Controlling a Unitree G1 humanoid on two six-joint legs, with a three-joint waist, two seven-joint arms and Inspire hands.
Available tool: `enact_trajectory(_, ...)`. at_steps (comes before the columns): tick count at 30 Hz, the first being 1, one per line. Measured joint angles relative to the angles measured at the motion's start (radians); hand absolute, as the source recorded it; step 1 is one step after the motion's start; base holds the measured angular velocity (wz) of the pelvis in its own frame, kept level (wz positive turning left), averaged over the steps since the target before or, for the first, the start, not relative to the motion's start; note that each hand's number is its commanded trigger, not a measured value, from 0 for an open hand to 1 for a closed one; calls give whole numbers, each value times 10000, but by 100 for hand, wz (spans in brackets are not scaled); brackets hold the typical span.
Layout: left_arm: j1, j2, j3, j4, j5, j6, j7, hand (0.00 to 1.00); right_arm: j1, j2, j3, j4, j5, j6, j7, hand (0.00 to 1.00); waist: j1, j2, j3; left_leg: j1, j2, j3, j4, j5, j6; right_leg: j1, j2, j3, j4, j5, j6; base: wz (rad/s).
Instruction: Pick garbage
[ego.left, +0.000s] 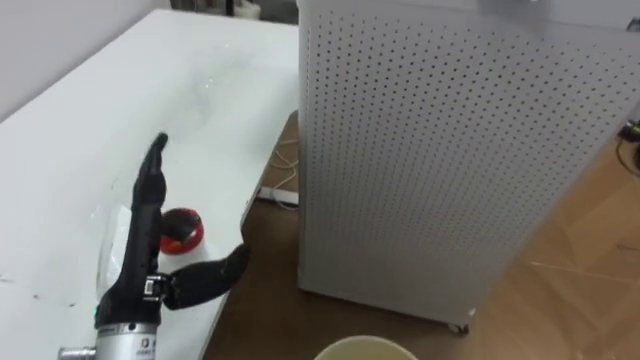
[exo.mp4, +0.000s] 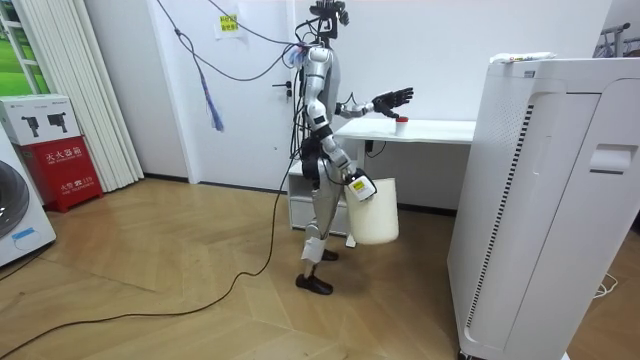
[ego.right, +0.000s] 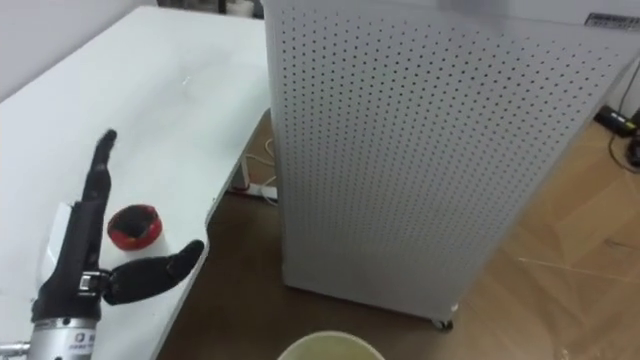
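Observation:
A small red and black piece of garbage lies near the white table's right edge. My left hand hovers just left of it, open, fingers stretched forward and thumb spread out past the table edge below the garbage. The pale thing at the hand is the white cover on its back. In the room view I stand at the table's end, left hand raised over the garbage. My right hand hangs at my hip, shut on a white bucket. The bucket's rim shows at the bottom.
A tall white perforated cabinet stands on the wooden floor close to the table's right side, leaving a narrow gap. A power strip with cables lies on the floor in that gap. A red box stands far at the room view's left.

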Motion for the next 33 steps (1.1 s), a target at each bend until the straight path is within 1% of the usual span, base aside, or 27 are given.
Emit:
enact_trajectory(5,79,-6,-5,-21,-6,0,121,0,-71,2,15,19,-89,6,198,100,63,-17,-2,28,-10,-27,-64,-3,-7,18,10,-36,2,0,-1,1)
enact_trajectory(8,211,-6,-10,-46,-25,1,295,0,-69,6,71,62,-83,52,449,100,157,-54,-1,187,-84,-39,-167,2,-20,116,10,-63,1,0,-2,-3)
enact_trajectory(12,340,-5,-68,-210,-23,-14,518,0,-69,5,115,91,-81,108,634,100,284,-153,-22,201,-90,-124,-188,11,-34,162,-9,-271,0,4,-9,5)
enact_trajectory(14,350,-4,-78,-210,-25,-13,605,0,-69,5,123,110,-83,111,636,100,307,-177,-12,238,-109,-215,-138,13,-36,243,-32,-440,-15,4,-9,11)
enact_trajectory(20,362,-4,-145,-209,-57,-13,879,0,-126,4,139,133,-74,134,639,100,343,-246,13,318,-133,-344,-177,13,-37,421,-40,-581,-150,5,-10,6)
enact_trajectory(23,415,1,-225,-209,-258,-13,928,0,-131,5,328,131,-84,134,616,100,356,-272,6,349,-132,-375,-222,13,-37,443,-42,-648,-165,5,-10,0)
enact_trajectory(25,623,8,-367,-206,-525,-11,923,0,-112,11,442,131,-143,136,611,100,348,-277,6,355,-138,-386,-273,13,-36,459,-43,-690,-229,5,-10,0)
enact_trajectory(28,918,3,-446,-205,-612,-4,866,0,-91,24,442,128,-341,188,621,100,344,-273,6,344,-135,-385,-296,12,-37,474,-31,-690,-320,5,-10,0)
enact_trajectory(31,1066,-6,-490,-57,-944,29,681,0,-85,24,440,130,-468,212,617,100,343,-272,5,352,-126,-368,-344,12,-37,451,-22,-683,-331,4,-10,-1)
enact_trajectory(33,1140,-16,-490,79,-948,46,607,0,-61,23,439,129,-520,212,619,100,334,-281,3,353,-127,-329,-375,13,-36,420,-23,-663,-328,4,-10,-5)
